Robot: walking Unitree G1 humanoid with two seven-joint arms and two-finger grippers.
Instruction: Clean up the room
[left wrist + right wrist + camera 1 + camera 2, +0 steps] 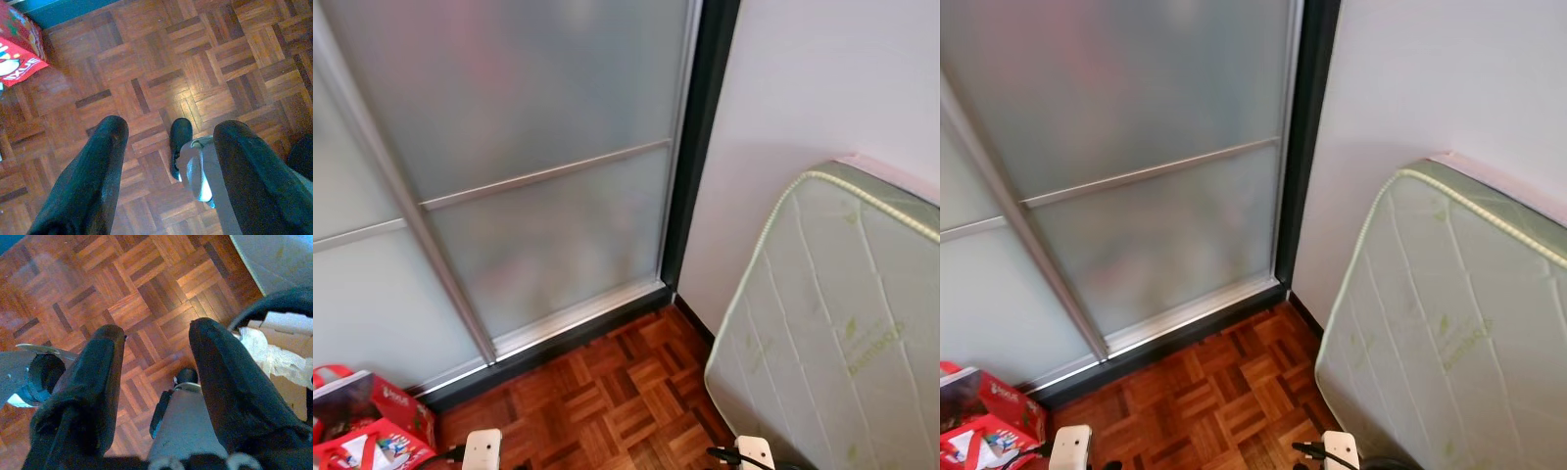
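Observation:
A red printed bag [367, 423] stands on the parquet floor [607, 392] at the lower left, by the sliding door; its corner also shows in the left wrist view as the red bag [17, 44]. My left gripper [171, 126] hangs open over the floor with nothing between its fingers [98, 166]. Open and empty too, my right gripper [159, 328] points down at the parquet. The white tops of both arms, left [481, 450] and right [754, 453], sit at the bottom edge of the head view.
A frosted sliding glass door [529, 176] fills the left and middle ahead. A white wall [822, 88] meets it at the right, with a green-trimmed mattress [832, 333] leaning there. A cardboard box with white paper [279, 357] lies near my right side. My own foot [180, 139] stands below.

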